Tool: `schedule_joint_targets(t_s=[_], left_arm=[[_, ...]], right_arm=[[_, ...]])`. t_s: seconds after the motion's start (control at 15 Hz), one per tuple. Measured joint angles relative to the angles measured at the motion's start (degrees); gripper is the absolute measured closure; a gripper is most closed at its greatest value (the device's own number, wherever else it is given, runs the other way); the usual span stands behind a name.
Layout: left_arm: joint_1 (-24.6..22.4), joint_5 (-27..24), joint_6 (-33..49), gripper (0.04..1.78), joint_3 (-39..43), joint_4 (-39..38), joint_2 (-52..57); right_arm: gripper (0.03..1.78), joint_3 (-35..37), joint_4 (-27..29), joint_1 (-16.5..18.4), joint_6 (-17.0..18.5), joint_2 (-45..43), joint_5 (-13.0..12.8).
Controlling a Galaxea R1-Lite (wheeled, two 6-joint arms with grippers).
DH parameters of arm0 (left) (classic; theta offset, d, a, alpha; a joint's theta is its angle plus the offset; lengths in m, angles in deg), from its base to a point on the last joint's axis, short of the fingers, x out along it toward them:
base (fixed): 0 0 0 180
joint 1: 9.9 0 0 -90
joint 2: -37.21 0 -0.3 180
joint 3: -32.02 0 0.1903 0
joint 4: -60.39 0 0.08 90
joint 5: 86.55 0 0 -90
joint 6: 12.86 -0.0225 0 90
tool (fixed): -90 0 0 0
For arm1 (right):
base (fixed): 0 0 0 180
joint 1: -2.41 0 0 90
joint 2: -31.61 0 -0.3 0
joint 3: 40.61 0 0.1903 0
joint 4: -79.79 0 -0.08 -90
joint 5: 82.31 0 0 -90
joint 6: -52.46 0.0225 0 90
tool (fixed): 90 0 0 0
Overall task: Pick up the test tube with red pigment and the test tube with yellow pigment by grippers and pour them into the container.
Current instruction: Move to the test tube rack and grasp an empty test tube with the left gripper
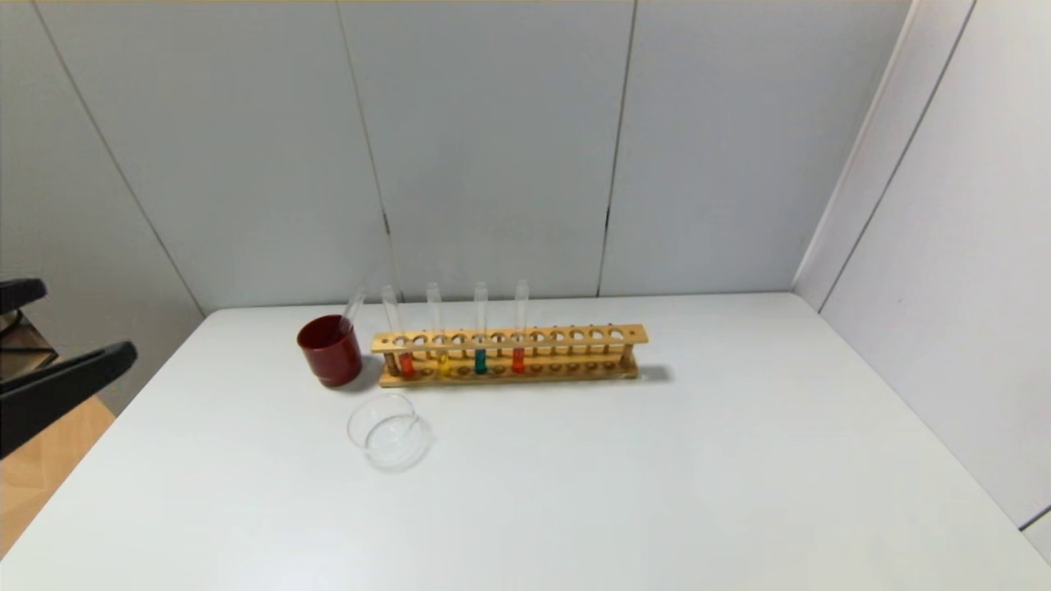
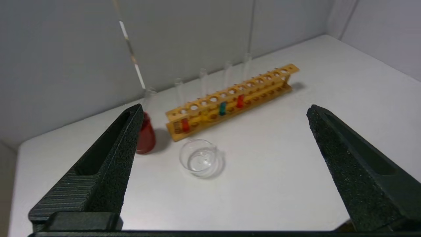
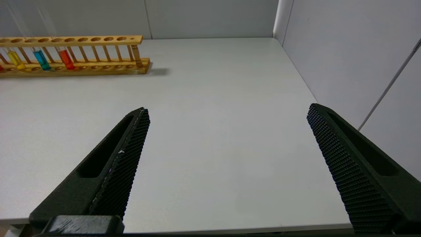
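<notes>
Currently both the left gripper (image 2: 223, 112) and right gripper (image 3: 227, 112) sit released off the table (image 1: 657, 476); red-pigment tube (image 1: 406, 361) and yellow-pigment tube (image 1: 443, 362) racked.

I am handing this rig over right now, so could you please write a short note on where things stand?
Left gripper: jaws open, empty, off the table's left edge, aimed at the rack.
Right gripper: jaws open, empty, over the table's near right side.
Red tube sits at the rack's left end beside the dark red cup, yellow tube next to it; then a teal tube and a deeper red one.
Glass dish stands in front of the rack, looking empty.
Done: nothing. Left: lift both tubes, pour into the dish.
</notes>
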Motion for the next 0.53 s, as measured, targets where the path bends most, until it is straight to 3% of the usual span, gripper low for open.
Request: schedule_joint_targets(t_s=[0.53], left_arm=[[0.0,-3.25,4.64,0.07,4.3,-22.74,-22.89]], right_arm=[[0.06,0.0,-0.02,0.0,0.02,0.0,-0.01]])
